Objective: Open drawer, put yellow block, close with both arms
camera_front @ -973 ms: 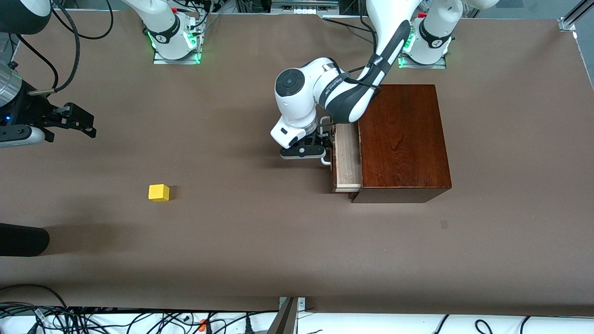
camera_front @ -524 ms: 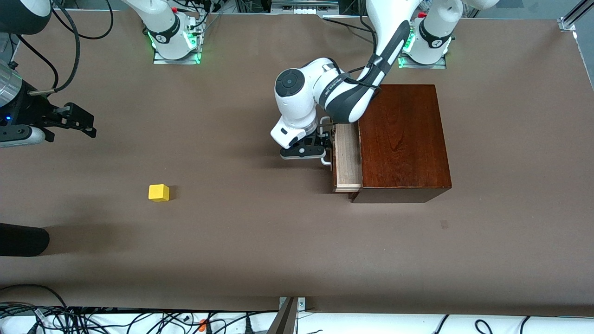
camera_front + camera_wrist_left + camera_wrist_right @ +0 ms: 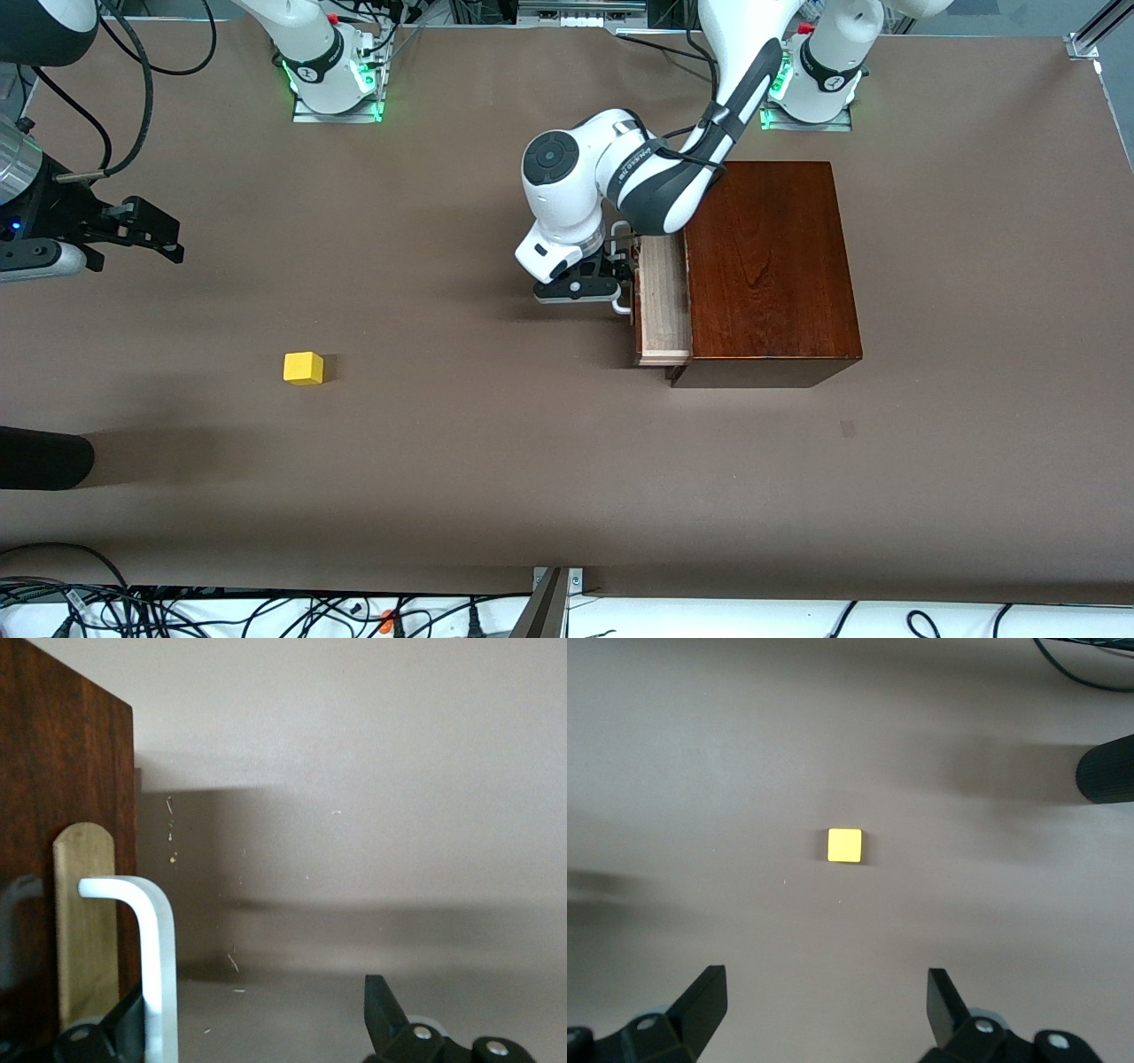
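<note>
Starting at the right arm's end of the table, the right gripper [image 3: 142,232] is hanging high near that edge with its fingers spread wide and nothing between them, waiting. Its wrist view is looking straight down at the yellow block [image 3: 844,845], which is sitting alone on the brown table [image 3: 443,461], well apart from the box and closer to the front camera than the drawer handle.

Toward the left arm's end, the wooden box [image 3: 766,266] is standing with its drawer [image 3: 663,301] pulled only partway out, pale tray showing. The left gripper [image 3: 611,282] is sitting at the white handle [image 3: 146,966]; its fingers are parted, with the handle bar just inside one finger [image 3: 120,1032] and no squeeze visible.

The opening step looks to be in hand. Next, I judge, the left arm needs to draw the tray out enough for the block, while the right descends onto it.
</note>
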{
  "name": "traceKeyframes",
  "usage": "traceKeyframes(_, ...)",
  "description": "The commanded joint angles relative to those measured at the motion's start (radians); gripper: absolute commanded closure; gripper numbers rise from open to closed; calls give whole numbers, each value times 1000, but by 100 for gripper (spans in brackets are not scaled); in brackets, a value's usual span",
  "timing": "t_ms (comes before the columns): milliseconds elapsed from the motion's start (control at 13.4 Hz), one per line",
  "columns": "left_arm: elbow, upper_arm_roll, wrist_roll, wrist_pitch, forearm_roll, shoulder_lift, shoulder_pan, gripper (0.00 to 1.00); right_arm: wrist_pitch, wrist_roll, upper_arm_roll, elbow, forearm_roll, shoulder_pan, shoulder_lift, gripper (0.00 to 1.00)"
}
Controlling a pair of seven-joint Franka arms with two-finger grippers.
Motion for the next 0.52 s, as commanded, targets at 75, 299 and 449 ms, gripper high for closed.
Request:
traceKeyframes(75,111,-11,50,-201,-35,21,-26,0,14,7,3,21,9,-6,10,0)
traceKeyframes(299,180,-11,53,-308,-38,-5,-23,0,15,10,3,18,8,-8,23,0)
traceKeyframes(449,196,-7,54,-364,-45,-79,-14,0,12,7,2,15,-3,-8,45,0)
